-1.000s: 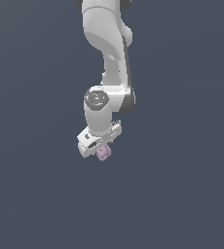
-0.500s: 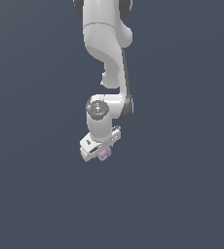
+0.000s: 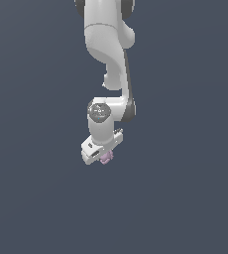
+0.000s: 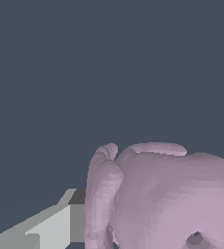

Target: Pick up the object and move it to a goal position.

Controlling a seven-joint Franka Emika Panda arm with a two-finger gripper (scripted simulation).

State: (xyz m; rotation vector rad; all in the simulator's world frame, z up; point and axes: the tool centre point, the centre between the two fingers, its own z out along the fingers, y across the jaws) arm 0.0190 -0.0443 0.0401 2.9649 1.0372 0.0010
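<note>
Right under the white gripper [image 3: 104, 158] sits the blob [image 3: 106, 158], a small pale lilac-pink lump. In the exterior view it peeks out from the gripper's lower edge, toward that view's right, touching the white housing and partly hidden by it. It is far smaller than the hand above it. Nothing shows beneath it but the floor; all around is the same flat dark grey-blue surface [image 3: 185, 198], and it still rests on it.

The wrist view shows the blob [image 4: 172, 199] close up: knobbly, folded into rounded lobes and ridges, with a small dark hollow near the picture's edge. One grey finger [image 4: 55, 226] lies directly against its side, with a darker pad at the contact. The other finger is not visible, being behind the blob or out of frame. From this contact, the gripper is pinching the blob.

Above it, the arm [image 3: 108, 44] comes down from the top of the exterior view, white with dark joints, bending at a round joint [image 3: 99, 112] just over the hand. The hand is tilted, its lower end toward that view's left.
</note>
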